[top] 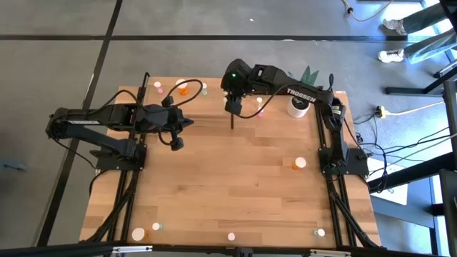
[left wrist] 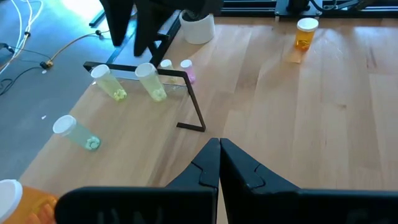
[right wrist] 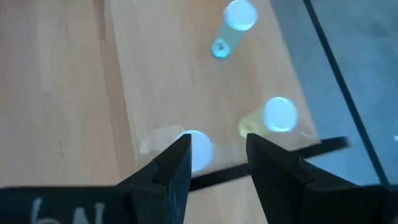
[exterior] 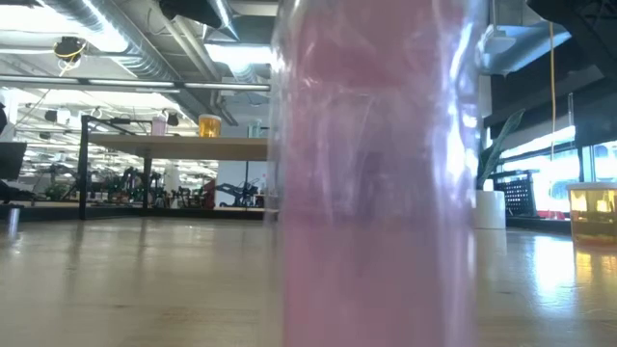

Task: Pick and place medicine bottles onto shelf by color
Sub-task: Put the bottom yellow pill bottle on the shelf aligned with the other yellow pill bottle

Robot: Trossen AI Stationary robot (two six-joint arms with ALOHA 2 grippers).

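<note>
While pink bottle (exterior: 376,173) stands hard against low camera, filling view, orange bottle (top: 298,163) stands further back at table's (top: 235,193) right side. Left gripper (top: 176,142): fingers together, empty, over left-centre. Right gripper (right wrist: 217,163): fingers apart, nothing held, above white-capped yellowish bottle (right wrist: 273,117) on shelf (top: 207,96) at far edge. White pot (top: 298,107) beside.

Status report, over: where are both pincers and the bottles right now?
Left pincer shut, empty, over mid-table. Right pincer open above shelf, straddling a white-capped bottle. Orange bottle loose on the table. Nothing blocking.
</note>
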